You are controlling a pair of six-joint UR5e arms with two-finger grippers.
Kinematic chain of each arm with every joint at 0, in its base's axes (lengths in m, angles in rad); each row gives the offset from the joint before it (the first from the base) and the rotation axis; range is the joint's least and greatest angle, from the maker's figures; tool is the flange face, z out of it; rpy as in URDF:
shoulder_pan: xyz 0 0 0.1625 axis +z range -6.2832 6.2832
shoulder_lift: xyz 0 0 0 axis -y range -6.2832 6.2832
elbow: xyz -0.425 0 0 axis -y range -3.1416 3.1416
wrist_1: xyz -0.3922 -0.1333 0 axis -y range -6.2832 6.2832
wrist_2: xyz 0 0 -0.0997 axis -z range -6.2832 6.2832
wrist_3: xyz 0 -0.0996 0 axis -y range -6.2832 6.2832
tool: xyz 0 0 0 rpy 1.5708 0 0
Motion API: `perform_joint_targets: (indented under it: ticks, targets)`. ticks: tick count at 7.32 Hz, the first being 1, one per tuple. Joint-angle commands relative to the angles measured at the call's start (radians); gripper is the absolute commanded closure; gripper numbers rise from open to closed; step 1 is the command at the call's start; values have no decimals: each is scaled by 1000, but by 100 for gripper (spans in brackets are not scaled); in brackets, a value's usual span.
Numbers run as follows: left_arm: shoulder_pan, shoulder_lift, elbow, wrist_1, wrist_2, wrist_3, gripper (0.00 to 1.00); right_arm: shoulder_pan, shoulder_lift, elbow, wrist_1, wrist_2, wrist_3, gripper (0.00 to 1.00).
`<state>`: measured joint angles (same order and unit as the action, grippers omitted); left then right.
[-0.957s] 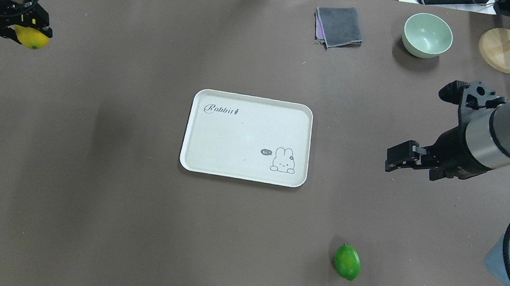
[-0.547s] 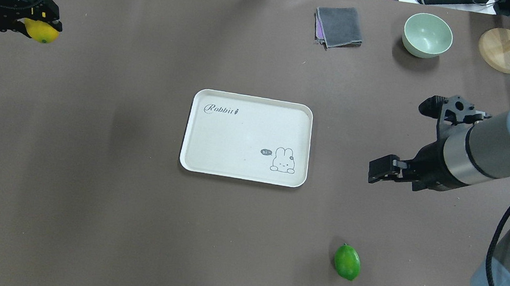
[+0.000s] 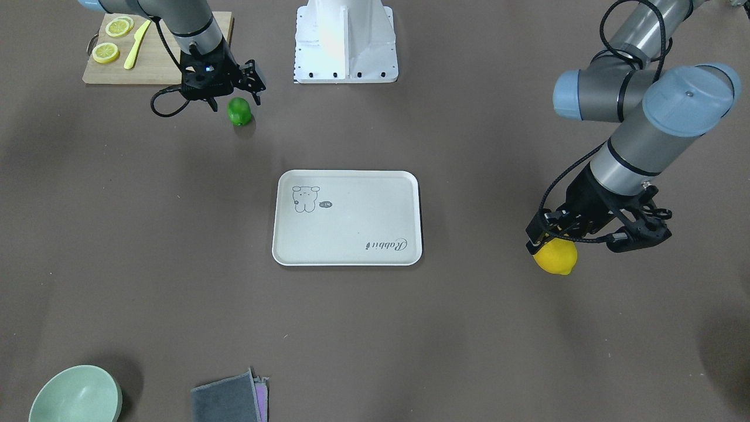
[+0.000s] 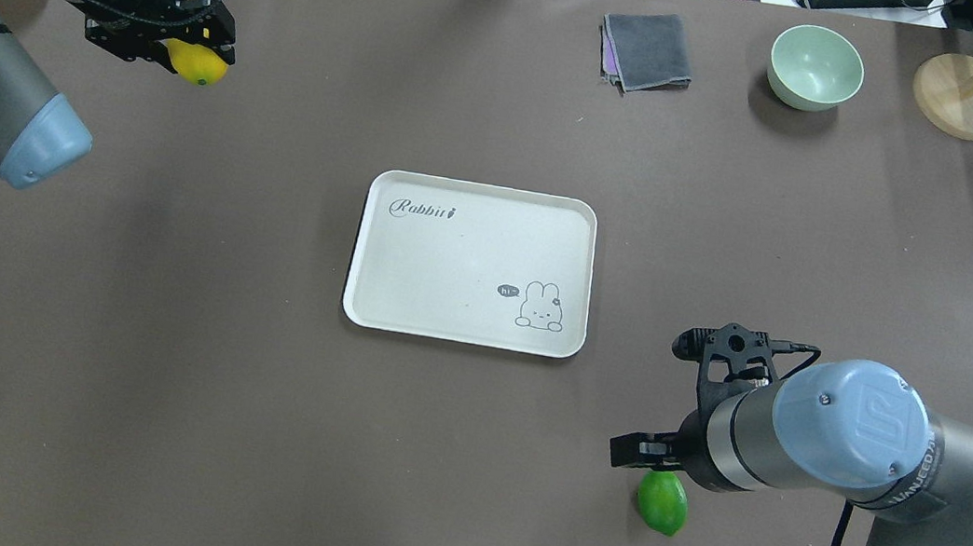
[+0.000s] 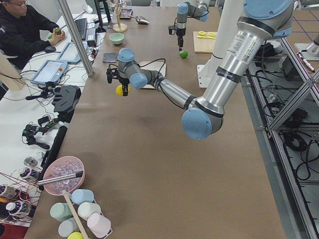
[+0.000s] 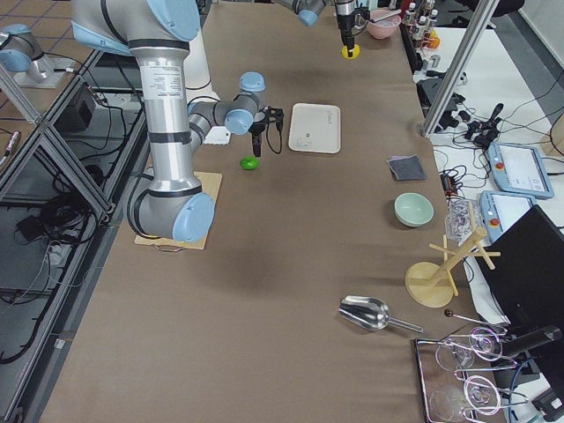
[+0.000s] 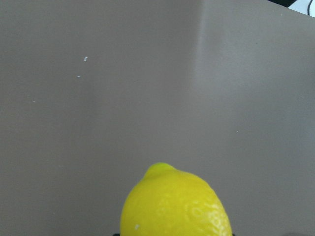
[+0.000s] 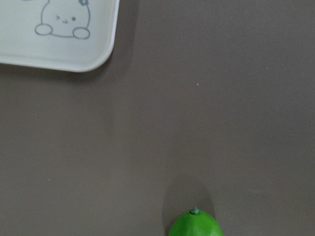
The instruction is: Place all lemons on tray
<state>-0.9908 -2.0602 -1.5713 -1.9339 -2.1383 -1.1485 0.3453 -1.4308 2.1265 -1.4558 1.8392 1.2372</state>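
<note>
At the lower right of the overhead view the green lemon [image 4: 662,502] lies on the bare tabletop. The right hand [image 4: 646,451] hangs just above its tray-side end, and in the front-facing view its fingers look spread wide with nothing between them. Its wrist camera catches only the tip of the fruit at the bottom edge, so I judge the hand sits a little toward the tray. It should shift back over the fruit's middle before coming down. A grip across the short axis would suit best, since a glossy oval can squirt out or roll if pinched near an end. At the centre of the frame the cream tray [image 4: 451,259] holds neither lemon. At the upper left, well apart from the tray, the left hand [image 4: 192,56] is clamped on the yellow lemon [image 4: 200,66], which seems clear of the tabletop. That fruit should be lowered close to the tray floor before release, leaving room for the green one. Farthest off lie a grey cloth [image 4: 647,50] and a pale green bowl [image 4: 815,67].
</note>
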Motion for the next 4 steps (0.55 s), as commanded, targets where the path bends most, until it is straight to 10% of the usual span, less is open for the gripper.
perform_joint_targets:
  ticks: [1, 4]
  targets:
    - [9, -15, 17, -5, 3, 0, 100, -38, 1, -42, 0, -1, -2, 2]
    - [9, -25, 17, -5, 3, 0, 100, -48, 1, -80, 2, -14, -13, 5]
